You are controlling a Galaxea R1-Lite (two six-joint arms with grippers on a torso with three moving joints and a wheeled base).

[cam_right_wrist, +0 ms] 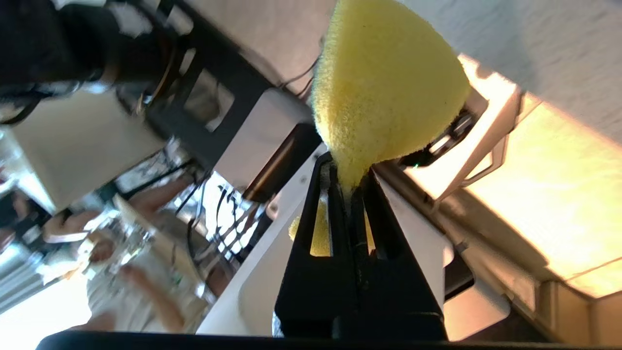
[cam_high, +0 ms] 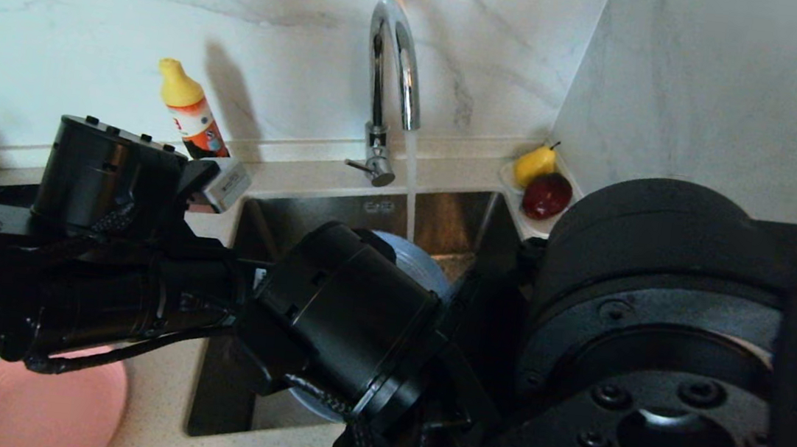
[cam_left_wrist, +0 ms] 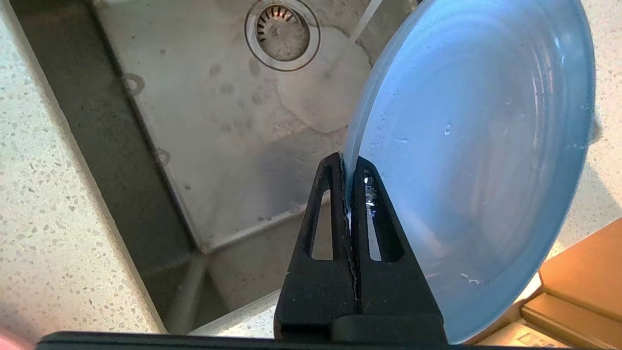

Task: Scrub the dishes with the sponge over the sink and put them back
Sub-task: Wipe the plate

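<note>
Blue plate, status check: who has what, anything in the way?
Left gripper shut on light-blue plate rim, over sink. Right gripper shut on yellow sponge, off the plate. Tap running. Nothing blocking.

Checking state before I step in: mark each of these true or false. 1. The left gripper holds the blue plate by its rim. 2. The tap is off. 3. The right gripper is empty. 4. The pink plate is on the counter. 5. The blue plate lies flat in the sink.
1. True: left gripper pinches the blue plate at its rim.
2. False: water runs from the tap.
3. False: right gripper clamps the sponge.
4. True: pink plate sits left of the sink.
5. False: it is held on edge above the basin.
</note>
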